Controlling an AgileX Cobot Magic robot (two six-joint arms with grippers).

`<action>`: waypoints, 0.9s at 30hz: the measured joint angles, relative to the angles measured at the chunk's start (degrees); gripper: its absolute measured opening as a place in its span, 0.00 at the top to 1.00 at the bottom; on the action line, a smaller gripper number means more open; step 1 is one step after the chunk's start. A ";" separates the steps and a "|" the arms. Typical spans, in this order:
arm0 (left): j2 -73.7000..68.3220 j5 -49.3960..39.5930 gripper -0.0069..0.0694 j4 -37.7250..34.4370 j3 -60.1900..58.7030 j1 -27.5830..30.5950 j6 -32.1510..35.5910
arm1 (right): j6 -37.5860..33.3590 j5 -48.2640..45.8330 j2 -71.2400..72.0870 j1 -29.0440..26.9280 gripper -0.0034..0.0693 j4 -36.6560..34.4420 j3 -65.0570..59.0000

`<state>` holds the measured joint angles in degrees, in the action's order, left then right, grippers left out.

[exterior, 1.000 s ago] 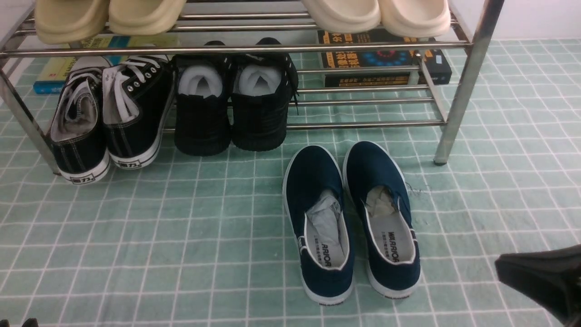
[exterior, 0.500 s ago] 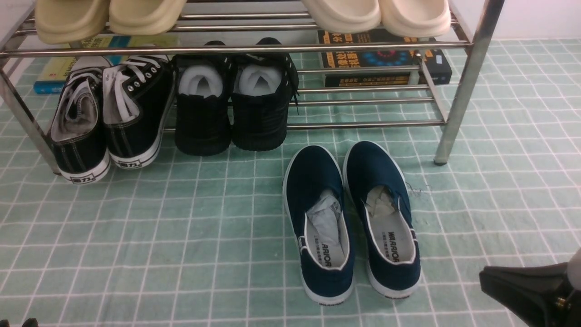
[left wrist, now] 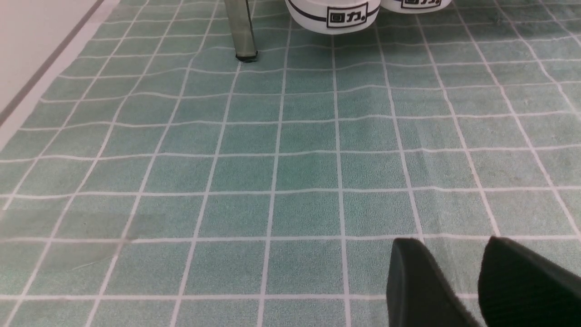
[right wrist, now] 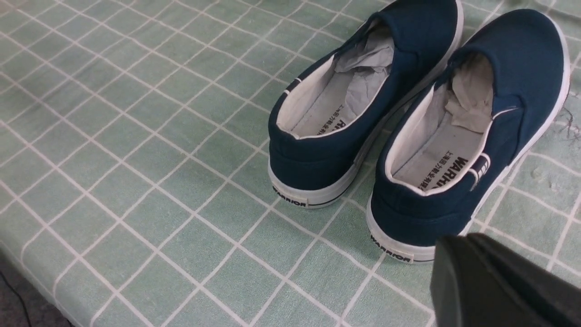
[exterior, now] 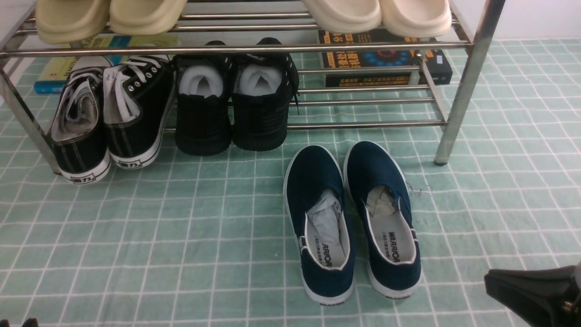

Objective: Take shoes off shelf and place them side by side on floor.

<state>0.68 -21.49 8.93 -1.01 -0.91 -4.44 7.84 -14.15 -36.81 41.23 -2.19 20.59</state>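
The two navy shoes stand side by side on the pale green floor [exterior: 181, 227], toes toward the shelf [exterior: 363, 124] and just in front of its right half. The left shoe [exterior: 313, 175] and the right shoe [exterior: 372, 165] almost touch, each with crumpled paper inside. My right gripper [exterior: 492, 277] hovers low, behind and to the right of the right shoe's heel [right wrist: 408, 254]. Its fingers [right wrist: 454, 268] are pressed together and hold nothing. In the left wrist view my left gripper [left wrist: 451, 240] hangs open over bare floor, far from the shoes.
On the shelf's lower tier sit black lace-up sneakers [exterior: 106, 118] and all-black shoes [exterior: 231, 109]. Beige slippers [exterior: 109, 16] and cream slippers [exterior: 376, 16] lie on the top tier. Books [exterior: 381, 59] lie under it. The right shelf leg [exterior: 458, 104] stands beyond the shoes.
My right gripper has sunk a little and shifted slightly left at the front view's lower right corner. The shoes have not moved.
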 joint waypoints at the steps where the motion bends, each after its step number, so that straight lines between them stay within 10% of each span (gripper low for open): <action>1: 0.00 0.00 0.59 0.00 0.00 0.00 0.00 | 0.00 -0.10 0.00 0.00 0.95 0.00 0.00; 27: 0.00 0.00 0.59 0.00 0.00 0.00 0.00 | -0.63 1.47 20.61 -6.55 0.92 0.76 -15.48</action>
<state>0.68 -21.49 8.93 -1.01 -0.91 -4.44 7.21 -12.69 -16.21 34.68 -1.42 5.12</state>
